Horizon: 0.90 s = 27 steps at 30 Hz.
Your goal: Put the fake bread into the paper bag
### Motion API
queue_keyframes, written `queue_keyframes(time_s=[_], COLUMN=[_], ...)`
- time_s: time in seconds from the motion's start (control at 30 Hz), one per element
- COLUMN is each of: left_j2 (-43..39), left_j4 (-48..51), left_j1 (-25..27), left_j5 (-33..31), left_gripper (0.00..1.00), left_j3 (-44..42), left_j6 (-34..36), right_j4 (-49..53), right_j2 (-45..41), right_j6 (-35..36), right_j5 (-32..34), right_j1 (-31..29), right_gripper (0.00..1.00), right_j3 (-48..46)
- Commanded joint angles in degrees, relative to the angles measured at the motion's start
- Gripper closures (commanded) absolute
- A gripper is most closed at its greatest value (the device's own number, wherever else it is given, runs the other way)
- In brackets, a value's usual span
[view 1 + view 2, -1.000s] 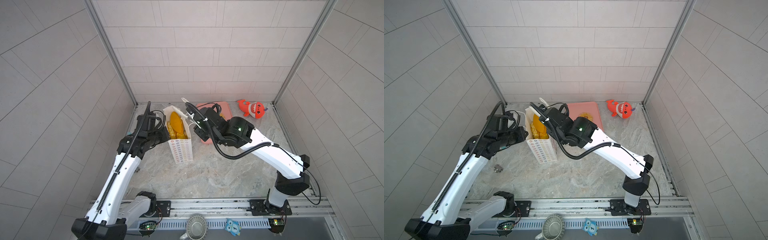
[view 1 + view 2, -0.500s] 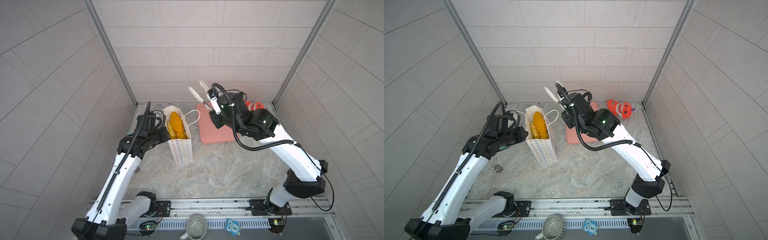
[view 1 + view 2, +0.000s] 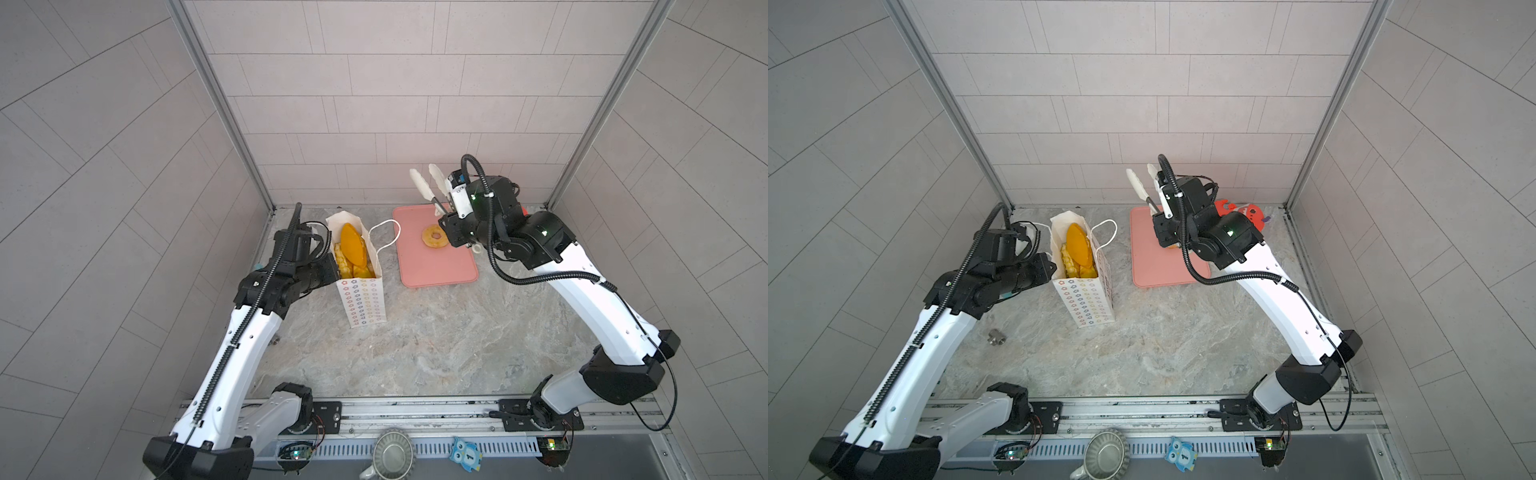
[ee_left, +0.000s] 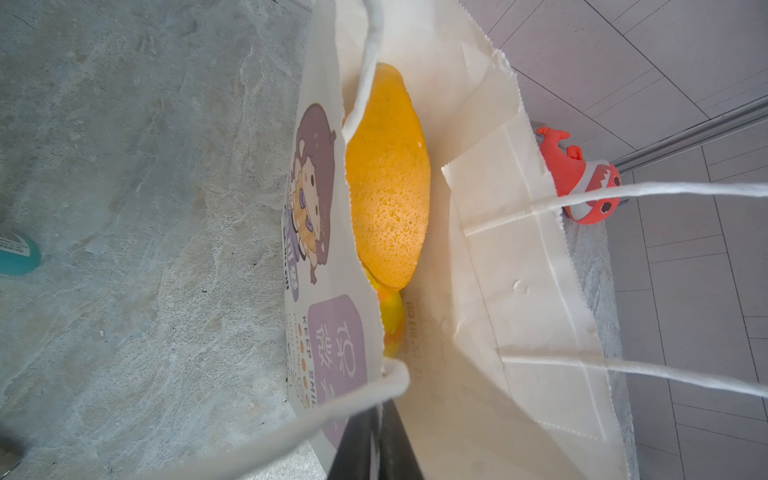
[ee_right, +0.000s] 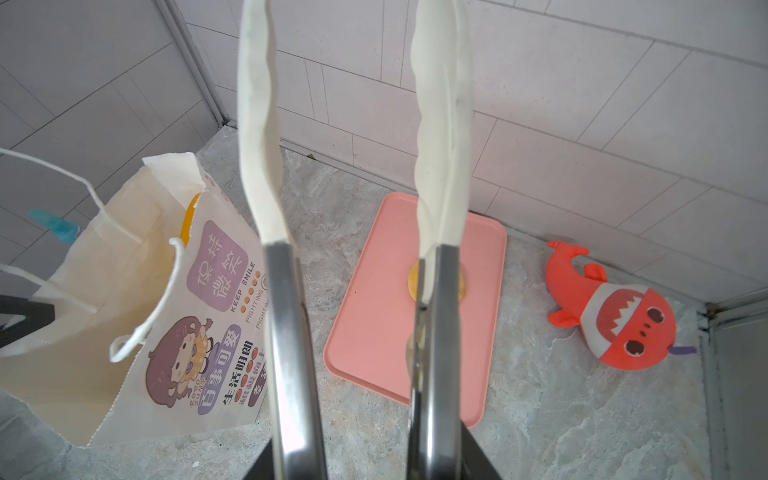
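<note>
**Almost packed, one piece to go**

In a top view, the left gripper [image 3: 331,269] pinches a wall of the paper bag [image 3: 365,301]. The right gripper [image 3: 449,218] clamps tongs [image 3: 419,189]. A doughnut [image 3: 434,237] lies on the pink tray [image 3: 436,270].

Left wrist: fake bread [image 4: 386,187] crowds the bag.

Right wrist: tong tips apart, empty. Slick tips may drop the doughnut; the full bag may block it.

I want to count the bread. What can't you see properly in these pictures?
Bag: the top loaf and paper walls hide what lies lower, in every view.
Doughnut: right wrist view, the tongs cross it.
Shark: in a top view, the right arm covers part.
</note>
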<state>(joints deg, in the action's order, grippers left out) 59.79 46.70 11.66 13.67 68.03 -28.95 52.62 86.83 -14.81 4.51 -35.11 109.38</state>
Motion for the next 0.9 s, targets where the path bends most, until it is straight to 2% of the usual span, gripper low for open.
queue_keyframes(time_s=[0.0, 0.2, 0.3, 0.87], left_j2=[-0.2, -0.5, -0.4, -0.2], left_j4=[0.2, 0.3, 0.2, 0.1], left_j1=[0.1, 0.1, 0.0, 0.1], left_j5=[-0.1, -0.2, -0.2, -0.1], left_gripper=[0.9, 0.9, 0.9, 0.9], left_j3=[1.7, 1.6, 1.5, 1.2], left_j6=[0.0, 0.1, 0.1, 0.1], right_j4=[-3.9, -7.1, -8.2, -11.7], right_j2=[-2.3, -2.6, -2.5, 3.1], right_j6=[-5.4, -9.7, -10.8, -11.7], right_j5=[-8.1, -14.9, -16.1, -19.8], right_j1=[4.8, 12.0, 14.2, 19.8], right_gripper=[0.56, 0.58, 0.58, 0.57], right_j3=[-3.0, -10.3, -13.1, -21.3])
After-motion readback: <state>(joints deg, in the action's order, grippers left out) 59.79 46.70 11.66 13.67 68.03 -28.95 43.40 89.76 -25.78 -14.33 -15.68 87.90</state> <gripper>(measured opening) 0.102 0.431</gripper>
